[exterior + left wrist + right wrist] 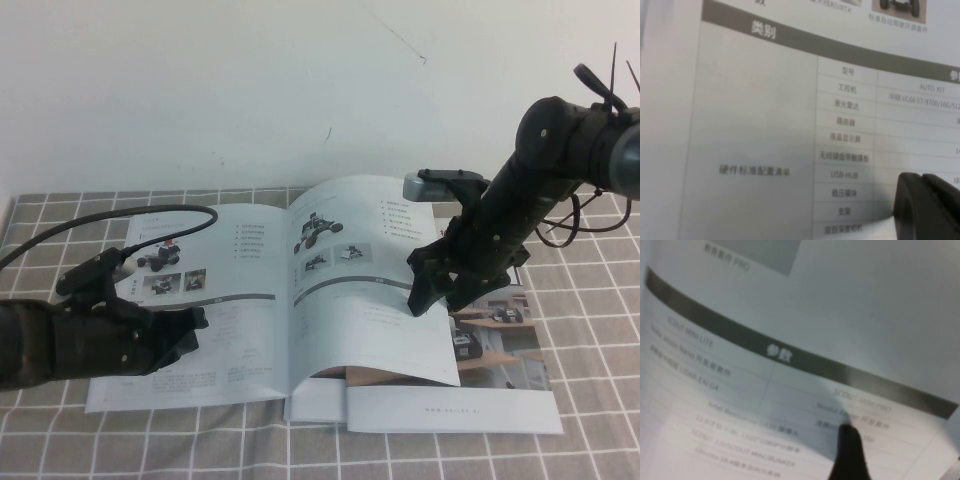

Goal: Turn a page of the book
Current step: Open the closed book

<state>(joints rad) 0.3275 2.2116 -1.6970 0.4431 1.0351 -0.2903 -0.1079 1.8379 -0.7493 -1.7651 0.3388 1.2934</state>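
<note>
Nearest the camera, the left pincer [185,335] was laid on the left leaf of the open book [250,350] on the bench [600,380]; it was clenched. Right pincer [432,298], fingers spread, was pressed onto the arched page [360,320].

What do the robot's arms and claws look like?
Both arms are black and chunky. The left gripper, over the book's left leaf, has dark fingers and a black cable looping from behind it. The right gripper, over the lifted page, has two pointed black fingers, a small grey box mounted above them, and thin black wires and ties near its thick round joint.
</note>
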